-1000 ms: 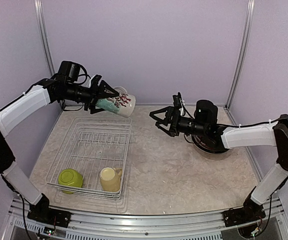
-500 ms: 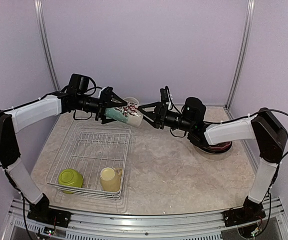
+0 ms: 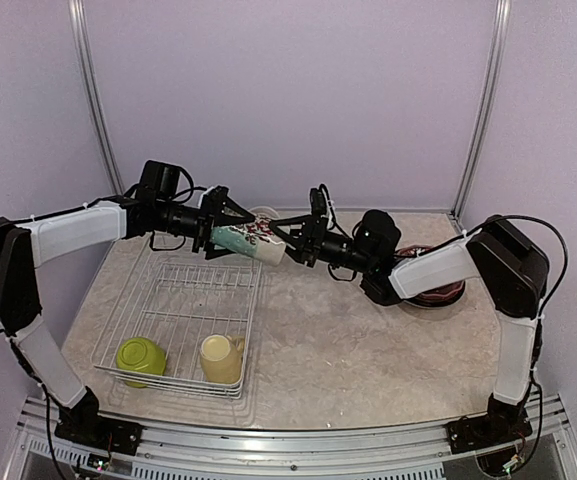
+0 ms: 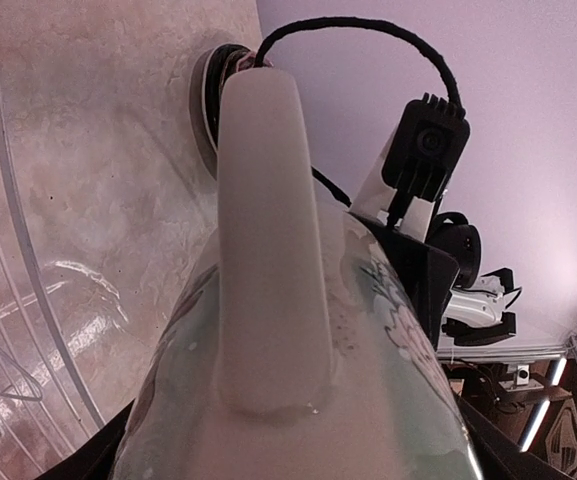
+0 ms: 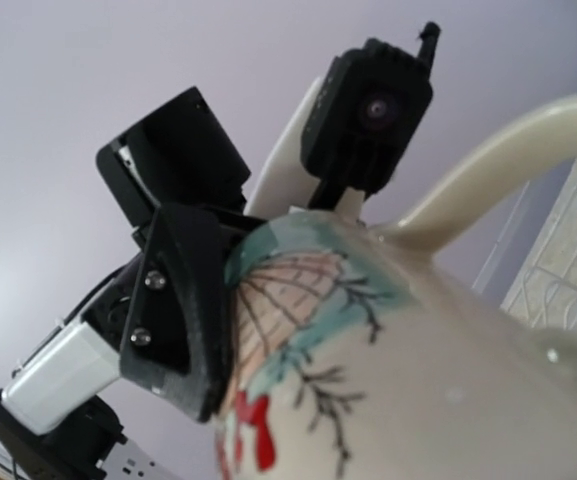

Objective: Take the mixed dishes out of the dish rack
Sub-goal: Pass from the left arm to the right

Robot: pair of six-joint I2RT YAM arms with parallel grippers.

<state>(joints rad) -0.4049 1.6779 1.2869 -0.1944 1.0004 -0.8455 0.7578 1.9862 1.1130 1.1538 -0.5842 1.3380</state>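
Observation:
The white floral mug [image 3: 251, 238] hangs on its side in the air above the far edge of the dish rack [image 3: 258, 292]. My left gripper [image 3: 230, 232] is shut on its body, handle up [image 4: 268, 250]. My right gripper [image 3: 290, 240] sits at the mug's open end, its fingers around the rim; how tightly they close is hidden. The mug [image 5: 418, 350] fills the right wrist view, with a left finger [image 5: 183, 300] pressed on its side. A lime-green bowl [image 3: 140, 356] and a pale yellow mug [image 3: 221, 358] lie in the rack's near end.
A stack of plates with a dark red one on top [image 3: 440, 294] lies on the table at the right, behind my right forearm. Purple walls and metal posts close in the back and sides.
My right arm has reached left across the table to the mug's open end, and its jaws have narrowed. My left gripper carried the mug slightly right and lower.

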